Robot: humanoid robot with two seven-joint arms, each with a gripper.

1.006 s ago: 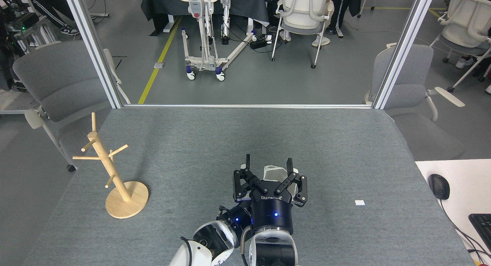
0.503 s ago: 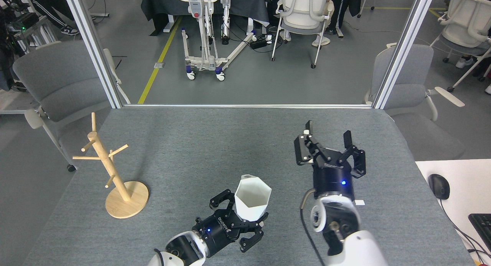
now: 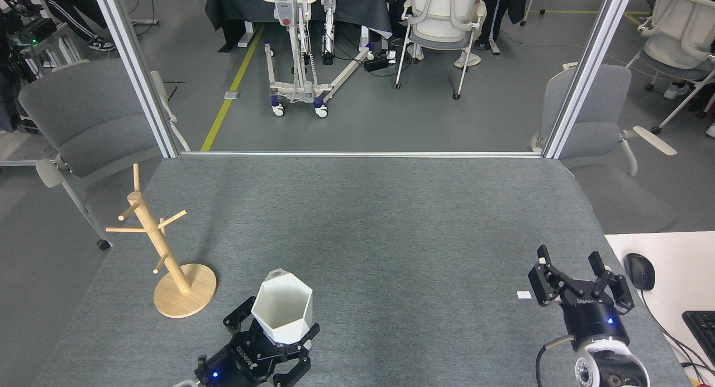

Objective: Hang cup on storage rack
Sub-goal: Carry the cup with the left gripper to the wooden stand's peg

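Holding the cup [image 3: 282, 313] by its lower body, the left gripper [image 3: 262, 342] sits at the near edge of the desk [image 3: 391, 219], left of centre, its dark fingers closed against the faceted sides. The cup stands roughly upright with its hexagonal mouth open toward the camera; its interior reads as empty, plain white with nothing in it. A small handle shows at the far rim. By appearance the cup is a rigid, matte ceramic piece: moderate weight for its size, stiff, breakable if knocked against wood, and likely less slippery than glazed ware. The flat facets give the fingers good seats, so the present hold on the body looks sound and leaves the handle free for a peg. The storage rack [image 3: 162, 247] stands on its round base to the left, near the desk's left edge and well apart from the cup, its pegs all bare. The right gripper [image 3: 575, 275] is at the near right, fingers spread wide and holding nothing, just beside a small white scrap [image 3: 524, 295] on the desk.
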